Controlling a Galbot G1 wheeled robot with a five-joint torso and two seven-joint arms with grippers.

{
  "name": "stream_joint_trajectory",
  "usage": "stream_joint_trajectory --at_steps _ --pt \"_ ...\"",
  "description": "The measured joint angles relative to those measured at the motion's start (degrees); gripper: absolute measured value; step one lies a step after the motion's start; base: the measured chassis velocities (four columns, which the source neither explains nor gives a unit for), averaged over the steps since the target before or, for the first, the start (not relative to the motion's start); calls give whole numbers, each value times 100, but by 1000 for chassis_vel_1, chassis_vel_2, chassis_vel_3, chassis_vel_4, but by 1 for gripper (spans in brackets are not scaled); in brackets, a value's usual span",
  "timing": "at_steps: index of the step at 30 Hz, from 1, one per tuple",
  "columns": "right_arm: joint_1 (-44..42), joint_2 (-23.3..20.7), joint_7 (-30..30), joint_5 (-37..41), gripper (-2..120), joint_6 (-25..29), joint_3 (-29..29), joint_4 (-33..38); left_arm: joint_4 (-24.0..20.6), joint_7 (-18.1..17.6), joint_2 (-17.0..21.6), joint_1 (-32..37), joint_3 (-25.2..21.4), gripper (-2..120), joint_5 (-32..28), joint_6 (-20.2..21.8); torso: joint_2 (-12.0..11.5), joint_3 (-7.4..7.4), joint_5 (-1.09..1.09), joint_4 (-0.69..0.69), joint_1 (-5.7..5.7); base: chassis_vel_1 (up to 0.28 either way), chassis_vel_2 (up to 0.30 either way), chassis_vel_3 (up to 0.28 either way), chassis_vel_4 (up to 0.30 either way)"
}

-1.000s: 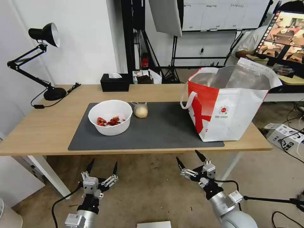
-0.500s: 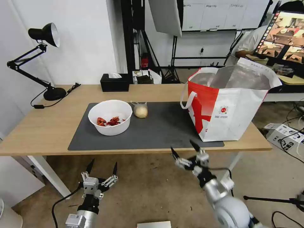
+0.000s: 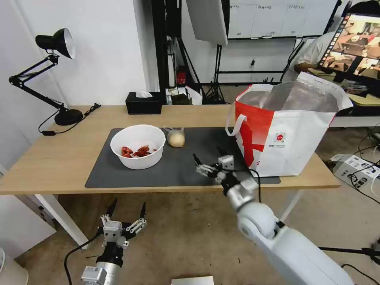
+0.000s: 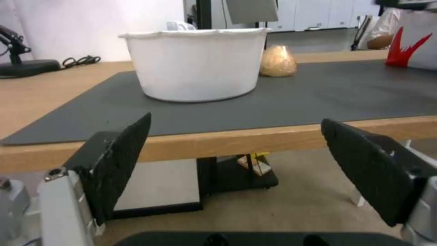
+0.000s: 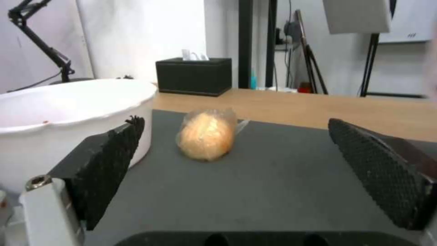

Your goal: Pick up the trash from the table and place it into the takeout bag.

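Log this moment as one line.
right end effector: open, over mat, facing bun | left end effector: open, in front of table | bowl: untouched

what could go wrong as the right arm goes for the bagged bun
The bagged bun sits close beside the white bowl, so the open right gripper could clip the bowl's rim and spill the red scraps. The thin plastic may slip from the fingers. Swinging to the takeout bag, the arm might snag its loop handle.

We see bright, even room light with soft, faint shadows on the table (image 3: pixel 59 158). Foil in the takeout bag (image 3: pixel 293 138) gives dull glare. Straight lines bow at the head view's edges; wrist-view backgrounds look soft.
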Motion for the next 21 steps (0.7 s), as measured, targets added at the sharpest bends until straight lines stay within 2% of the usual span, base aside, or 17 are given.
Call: stream_joint_trajectory --at_steps 15,21 --pt "1696 664 22 653 100 -121 -580 -1818 -34 -8 -114 68 -51 100 2 -1 0 0 -1 0 0 0 0 0 0" --pt "2008 861 21 687 100 -129 -706 -2358 -71 -9 -127 90 -73 100 8 -3 0 0 -1 0 0 0 0 0 0"
